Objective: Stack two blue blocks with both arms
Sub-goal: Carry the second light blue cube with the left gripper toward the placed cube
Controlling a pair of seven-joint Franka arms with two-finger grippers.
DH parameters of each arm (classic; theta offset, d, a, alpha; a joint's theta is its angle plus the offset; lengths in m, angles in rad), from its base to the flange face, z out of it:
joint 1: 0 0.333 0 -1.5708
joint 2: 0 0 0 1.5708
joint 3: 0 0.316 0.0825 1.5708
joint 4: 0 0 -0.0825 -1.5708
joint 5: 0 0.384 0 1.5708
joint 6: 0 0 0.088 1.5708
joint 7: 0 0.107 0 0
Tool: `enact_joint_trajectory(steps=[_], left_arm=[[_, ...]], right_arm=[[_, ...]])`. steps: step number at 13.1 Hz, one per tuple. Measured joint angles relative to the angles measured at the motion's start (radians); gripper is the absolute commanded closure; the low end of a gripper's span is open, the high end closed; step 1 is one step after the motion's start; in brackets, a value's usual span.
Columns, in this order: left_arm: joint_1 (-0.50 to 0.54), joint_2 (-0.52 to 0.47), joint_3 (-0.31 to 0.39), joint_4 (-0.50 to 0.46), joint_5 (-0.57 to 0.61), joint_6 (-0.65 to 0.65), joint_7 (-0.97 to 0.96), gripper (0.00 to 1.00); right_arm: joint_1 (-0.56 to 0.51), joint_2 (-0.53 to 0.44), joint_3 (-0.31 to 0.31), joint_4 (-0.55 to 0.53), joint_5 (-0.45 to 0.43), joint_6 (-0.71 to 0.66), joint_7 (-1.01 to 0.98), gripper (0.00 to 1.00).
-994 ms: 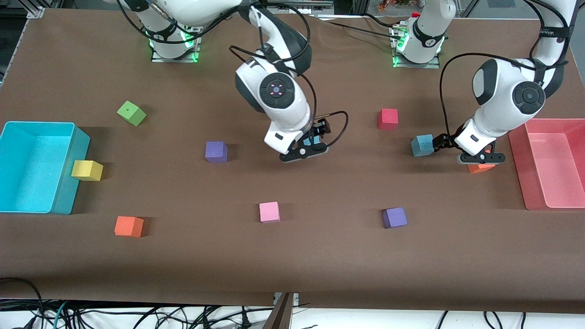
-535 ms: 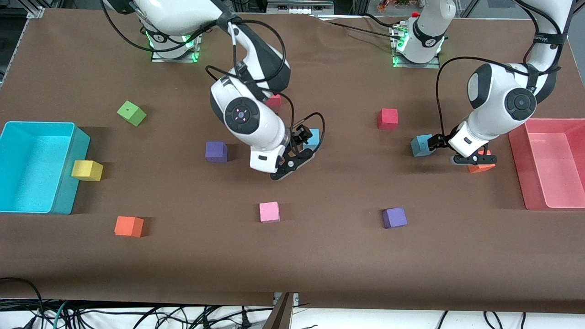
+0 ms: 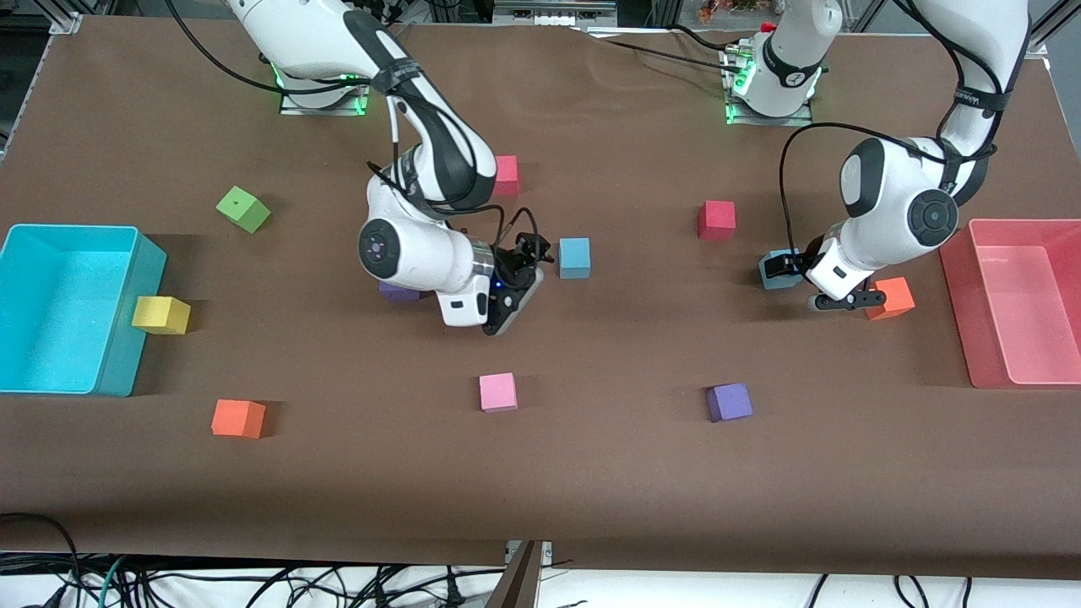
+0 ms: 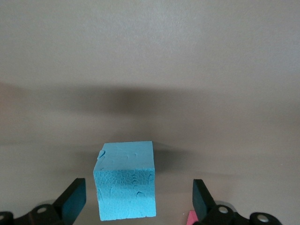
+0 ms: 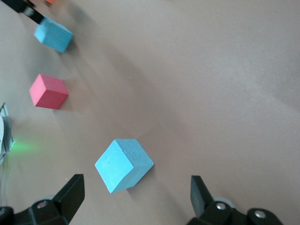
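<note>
Blue blocks: one (image 3: 574, 257) by my right gripper (image 3: 525, 268), one (image 3: 778, 269) half hidden in front view.
Left wrist view: my left gripper (image 4: 138, 201) wide above this cube (image 4: 125, 180).
Right gripper: wide, empty.

A purple cube (image 3: 397, 291) near the table's middle is mostly hidden by the right arm. One blue block (image 3: 775, 268) is partly covered by the left gripper (image 3: 798, 268). The pink bin (image 3: 1026, 300) is cut off at the frame edge.
</note>
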Motion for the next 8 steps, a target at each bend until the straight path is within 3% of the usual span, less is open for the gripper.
enact_joint_trajectory(steps=[4,8], left_arm=[[0.000,0.012,0.001,-0.003,0.054,0.000,0.002,0.00],[0.000,0.045,0.001,-0.047,0.054,0.080,0.002,0.00]], right_arm=[[-0.005,-0.087,0.001,-0.207,0.274,0.049,-0.343,0.00],[0.000,-0.092,0.038,-0.323,0.460,0.124,-0.556,0.00]])
